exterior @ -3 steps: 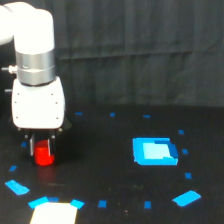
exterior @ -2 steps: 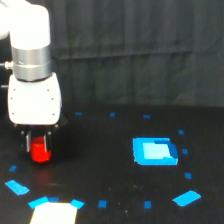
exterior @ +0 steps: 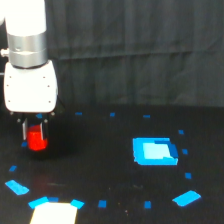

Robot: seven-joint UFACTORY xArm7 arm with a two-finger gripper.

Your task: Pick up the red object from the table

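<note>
- Gripper (exterior: 33, 131) at the exterior view's left, jaws closed around the red object (exterior: 36, 139).
- Block looks just off the counter (exterior: 110, 165).
- Lift straight up, steady grip, no sideways swing.

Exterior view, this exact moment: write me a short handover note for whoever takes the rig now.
Gripper: pointing down, jaws on either side of the red block, gripping it.
Red block: at the exterior view's left, between the fingers, low over the black table, clear of it.
Blue square patch: away at the exterior view's right, not involved.
Done: gripper placed around the block.
Left: keep raising the block.
</note>
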